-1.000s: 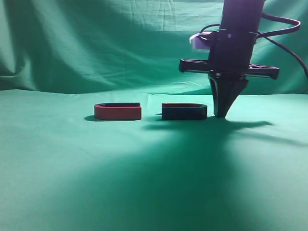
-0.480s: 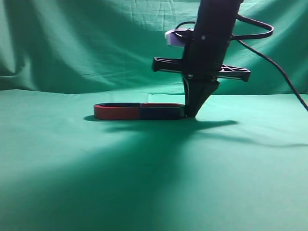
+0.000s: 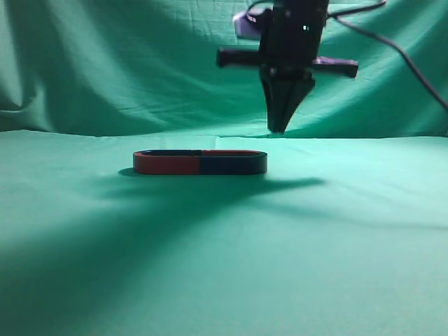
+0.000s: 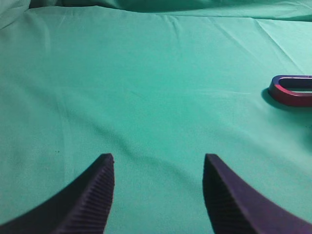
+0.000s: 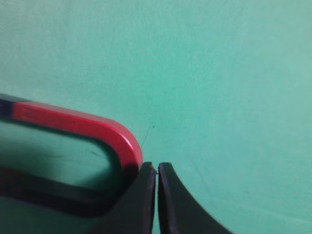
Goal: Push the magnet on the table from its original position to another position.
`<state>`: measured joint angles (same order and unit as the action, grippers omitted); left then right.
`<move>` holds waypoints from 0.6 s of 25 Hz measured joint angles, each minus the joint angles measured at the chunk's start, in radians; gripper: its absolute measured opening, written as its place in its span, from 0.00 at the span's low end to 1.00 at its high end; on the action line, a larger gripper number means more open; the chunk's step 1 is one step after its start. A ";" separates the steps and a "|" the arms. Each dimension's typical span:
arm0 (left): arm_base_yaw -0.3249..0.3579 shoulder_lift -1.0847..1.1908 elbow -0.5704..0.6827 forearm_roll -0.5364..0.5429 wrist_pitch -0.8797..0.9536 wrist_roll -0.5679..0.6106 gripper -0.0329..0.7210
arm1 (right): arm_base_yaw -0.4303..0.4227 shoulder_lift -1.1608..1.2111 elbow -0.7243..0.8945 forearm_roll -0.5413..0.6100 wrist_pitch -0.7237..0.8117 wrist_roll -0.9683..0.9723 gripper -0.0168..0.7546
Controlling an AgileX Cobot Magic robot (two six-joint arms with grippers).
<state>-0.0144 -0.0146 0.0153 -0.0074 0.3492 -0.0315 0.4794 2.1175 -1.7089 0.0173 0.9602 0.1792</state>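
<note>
My right gripper [image 3: 280, 128], fingers pressed together, has lifted clear above the magnet [image 3: 233, 163], which now sits on the table [image 3: 336, 231] end-to-end against the red magnet [image 3: 166, 163], so I judge the push done; left gripper [image 4: 158, 195] hangs spread, well apart.

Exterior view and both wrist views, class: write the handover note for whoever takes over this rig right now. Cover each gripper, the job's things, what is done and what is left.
Right gripper: shut, empty, raised above the table just past the magnet's right end.
Left gripper: open, empty, over bare cloth off to the side.
The magnet lies flat, its open end butted against the red magnet; together they form one closed loop.
Done: the push appears complete.
Left: probably only retracting the right arm.
</note>
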 joint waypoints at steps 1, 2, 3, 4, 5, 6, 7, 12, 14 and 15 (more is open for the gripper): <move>0.000 0.000 0.000 0.000 0.000 0.000 0.54 | 0.000 -0.004 -0.035 -0.008 0.045 0.000 0.02; 0.000 0.000 0.000 0.000 0.000 0.000 0.54 | 0.000 -0.012 -0.067 -0.016 0.091 0.000 0.02; 0.000 0.000 0.000 0.000 0.000 0.000 0.54 | 0.000 -0.019 -0.098 -0.020 0.133 0.000 0.02; 0.000 0.000 0.000 0.000 0.000 0.000 0.54 | 0.000 -0.029 -0.120 -0.024 0.165 0.000 0.02; 0.000 0.000 0.000 0.000 0.000 0.000 0.54 | 0.000 -0.038 -0.143 -0.030 0.201 0.000 0.02; 0.000 0.000 0.000 0.000 0.000 0.000 0.54 | 0.000 -0.047 -0.162 -0.037 0.232 0.000 0.02; 0.000 0.000 0.000 0.000 0.000 0.000 0.54 | 0.000 -0.057 -0.173 -0.045 0.249 0.000 0.02; 0.000 0.000 0.000 0.000 0.000 0.000 0.54 | 0.000 -0.141 -0.187 -0.068 0.279 0.020 0.02; 0.000 0.000 0.000 0.000 0.000 0.000 0.54 | 0.000 -0.200 -0.185 -0.063 0.281 0.024 0.02; 0.000 0.000 0.000 0.000 0.000 0.000 0.54 | 0.000 -0.241 -0.174 -0.061 0.281 0.024 0.02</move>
<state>-0.0144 -0.0146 0.0153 -0.0074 0.3492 -0.0315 0.4794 1.8769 -1.8825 -0.0439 1.2415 0.2028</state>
